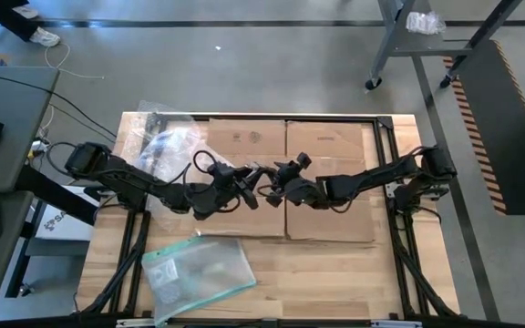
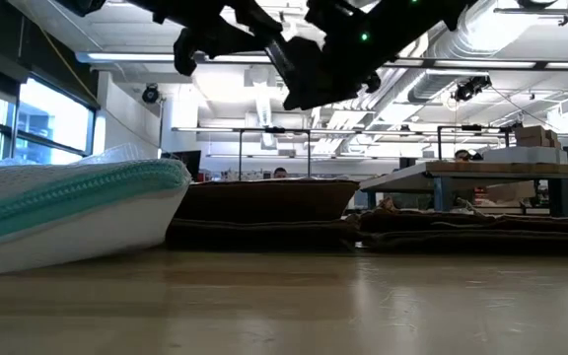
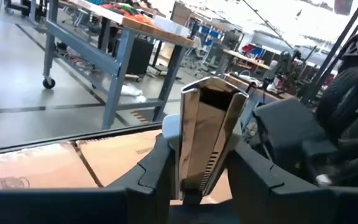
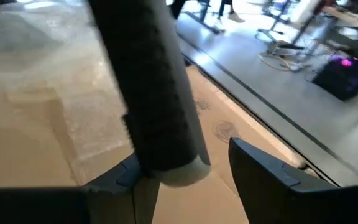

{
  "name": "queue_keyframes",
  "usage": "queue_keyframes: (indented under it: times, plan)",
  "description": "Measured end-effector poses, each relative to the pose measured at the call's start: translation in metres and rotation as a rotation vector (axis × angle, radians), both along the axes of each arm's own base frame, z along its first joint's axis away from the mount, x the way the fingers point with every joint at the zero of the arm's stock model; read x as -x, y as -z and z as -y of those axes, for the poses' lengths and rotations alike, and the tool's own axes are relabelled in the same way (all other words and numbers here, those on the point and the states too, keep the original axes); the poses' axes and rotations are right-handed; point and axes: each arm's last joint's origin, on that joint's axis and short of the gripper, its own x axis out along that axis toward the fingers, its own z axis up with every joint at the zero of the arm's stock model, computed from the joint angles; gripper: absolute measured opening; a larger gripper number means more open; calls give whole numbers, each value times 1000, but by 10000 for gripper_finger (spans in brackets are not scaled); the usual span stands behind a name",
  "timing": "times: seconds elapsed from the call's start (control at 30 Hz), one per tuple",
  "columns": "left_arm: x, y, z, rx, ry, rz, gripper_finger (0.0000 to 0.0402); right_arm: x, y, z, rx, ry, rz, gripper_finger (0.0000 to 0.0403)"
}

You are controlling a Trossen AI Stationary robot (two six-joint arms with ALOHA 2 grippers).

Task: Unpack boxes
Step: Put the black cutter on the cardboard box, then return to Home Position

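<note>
Lying flat on the table (image 1: 335,273), the cardboard box (image 1: 326,146) holds nothing. Left claw (image 1: 249,179) pinches a shiny metal tool. Right claw (image 1: 276,187) state: cannot tell.

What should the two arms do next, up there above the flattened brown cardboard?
Probably the right gripper should secure the dark cylinder between its fingers, while the left gripper holds its shiny silver folded piece, both raised over the flat brown cardboard box.
</note>
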Motion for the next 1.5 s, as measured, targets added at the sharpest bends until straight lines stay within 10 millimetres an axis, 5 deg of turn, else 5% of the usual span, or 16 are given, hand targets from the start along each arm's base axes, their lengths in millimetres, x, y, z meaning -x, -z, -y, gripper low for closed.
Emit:
queue_keyframes:
  times: [0.27, 0.5, 0.77, 1.13, 1.37, 1.5]
  plan:
    - [25, -14, 0, -53, -27, -154, 101, 37, -24, -23, -87, -200, -170, 179]
    - [40, -4, -30, 207, 120, -395, 101, 94, -54, -40, -179, -189, -243, 179]
    - [-11, 22, -95, 524, 256, -778, 101, 119, -73, -47, -178, -139, -151, 179]
    - [-84, 67, -186, 531, 276, -915, 104, 123, -67, -48, -219, -86, -177, 179]
    - [-76, 59, -220, 544, 308, -886, 239, 133, -63, -52, -209, -46, -220, 179]
    - [-61, 38, -226, 502, 290, -880, 262, 140, -61, -55, -187, -21, -240, 179]
